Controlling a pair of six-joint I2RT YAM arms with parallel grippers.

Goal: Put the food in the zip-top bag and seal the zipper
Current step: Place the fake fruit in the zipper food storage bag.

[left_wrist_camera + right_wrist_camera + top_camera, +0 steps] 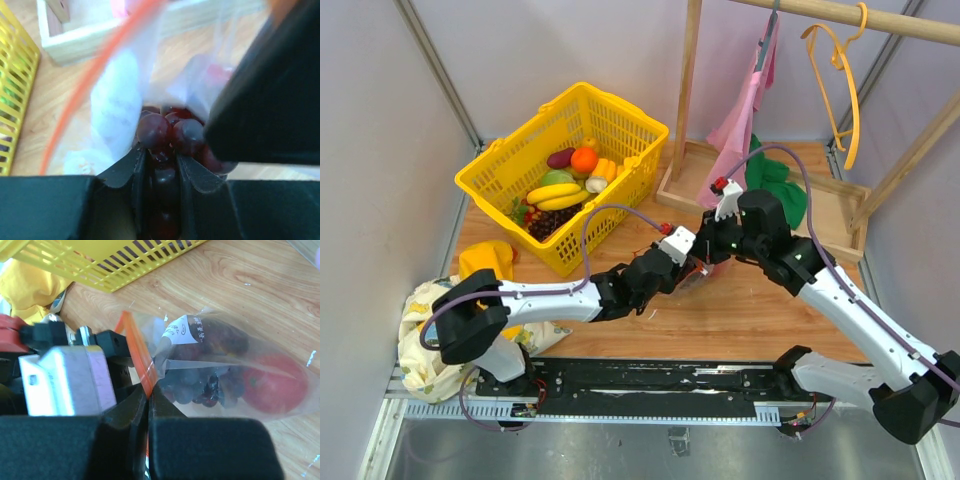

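1. While its jaws stand partly apart, the left tool [160,156] clamps the dark purple grapes [170,132] inside the mouth of the zip-top bag [225,357].
2. Beside it, the right tool [150,401] is pinched together on the zipper [136,347].
3. Both arms stretch low over the surface [240,285], meeting near its middle; a red apple [274,385] lies inside the bag.

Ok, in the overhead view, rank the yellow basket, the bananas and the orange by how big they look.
1. Yellow basket, by far the largest.
2. Bananas, a long bunch lying inside it.
3. Orange, smallest, just behind the bananas.
All three sit about equally far from the camera, so nearness doesn't skew the order.
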